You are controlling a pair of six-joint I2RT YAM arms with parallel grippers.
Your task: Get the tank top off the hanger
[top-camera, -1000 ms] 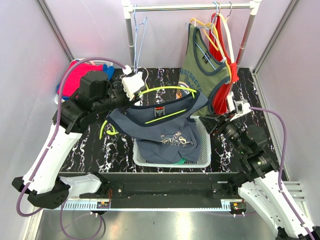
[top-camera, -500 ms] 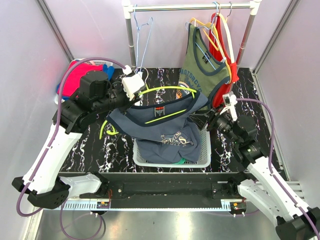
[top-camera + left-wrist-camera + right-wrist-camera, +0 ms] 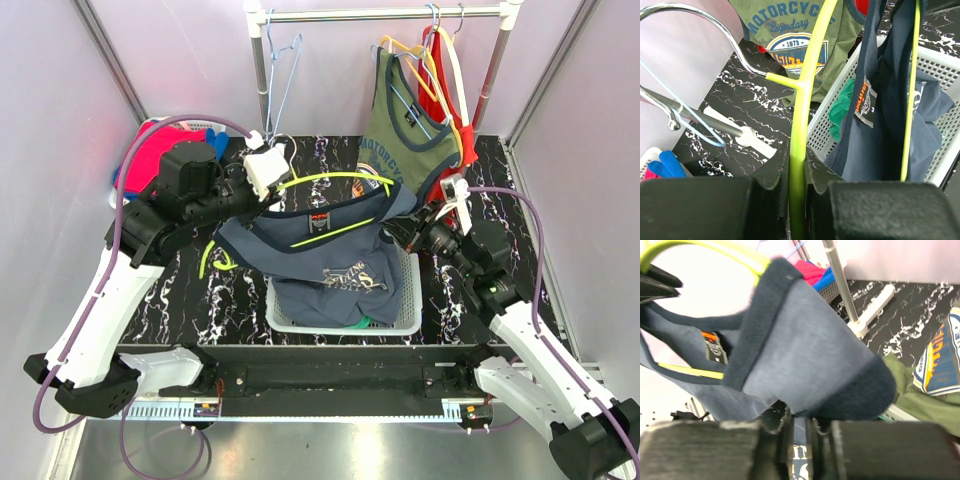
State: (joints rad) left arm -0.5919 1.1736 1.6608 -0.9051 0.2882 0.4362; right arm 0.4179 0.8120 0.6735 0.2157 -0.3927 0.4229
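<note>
A navy tank top (image 3: 325, 243) hangs on a yellow-green hanger (image 3: 335, 178) held tilted above the white basket (image 3: 411, 296). My left gripper (image 3: 272, 186) is shut on the hanger's left arm, just beside its metal hook. In the left wrist view the tank top (image 3: 885, 100) drapes to the right of the hanger. My right gripper (image 3: 405, 228) is at the tank top's right shoulder. In the right wrist view its jaws (image 3: 807, 432) are shut on the fabric of the tank top (image 3: 805, 360) under its dark-edged strap. The hanger's arm (image 3: 705, 246) shows at the top left.
An olive "Motorcycle" tank top (image 3: 405, 140) and a red garment (image 3: 440, 100) hang on the rack bar (image 3: 380, 14) behind. An empty wire hanger (image 3: 283, 70) hangs at the left post. A bin of pink and blue clothes (image 3: 150, 150) stands back left. The basket holds more clothes.
My right arm has swung left from beside the red garment to the tank top's right shoulder and closed on its fabric. The left arm and hanger have not moved.
</note>
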